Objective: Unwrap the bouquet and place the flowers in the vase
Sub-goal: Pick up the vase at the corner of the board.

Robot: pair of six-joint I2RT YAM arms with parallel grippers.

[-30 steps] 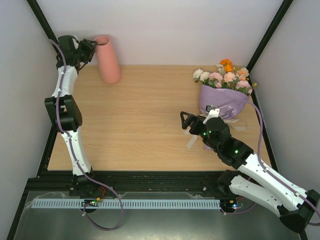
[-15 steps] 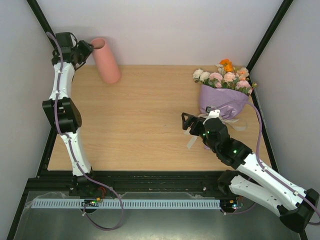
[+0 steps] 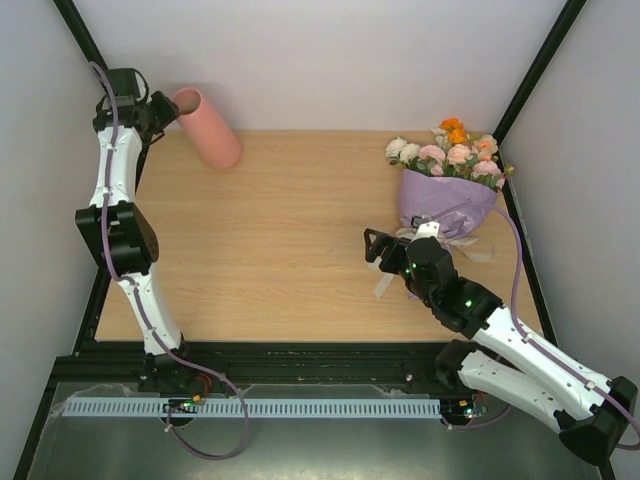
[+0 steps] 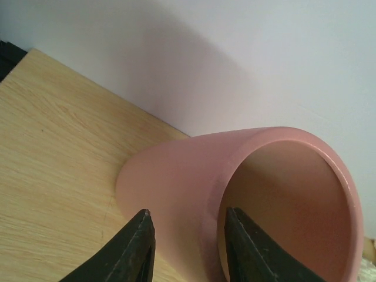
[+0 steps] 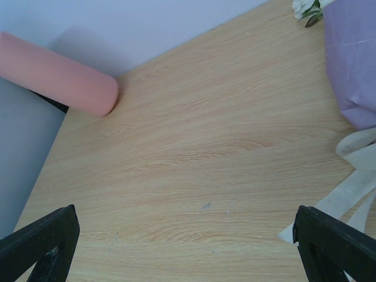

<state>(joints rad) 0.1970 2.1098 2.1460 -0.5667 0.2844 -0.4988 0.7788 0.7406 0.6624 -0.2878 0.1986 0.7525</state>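
Observation:
The salmon-pink vase (image 3: 207, 128) leans at the table's far left corner, mouth tipped toward my left gripper (image 3: 165, 108). In the left wrist view that gripper (image 4: 188, 218) sits astride the vase (image 4: 176, 188) rim, one finger outside the wall and one inside the mouth, jaws partly narrowed with a gap still showing. The bouquet (image 3: 447, 190) lies wrapped at the far right, its flowers (image 3: 450, 152) pointing to the back wall. Just left of its ribbon hovers my right gripper (image 3: 372, 247), wide open over bare wood (image 5: 183, 217).
A cream ribbon tail (image 5: 352, 182) and lilac paper (image 5: 352, 70) lie at the right of the right wrist view, and the vase (image 5: 59, 73) shows far off. Black frame posts (image 3: 85, 45) flank the table. The back wall stands close behind the vase.
The vase has tipped further left, its mouth following my left gripper toward the corner. The left jaws have narrowed around the rim. My right arm has barely shifted.

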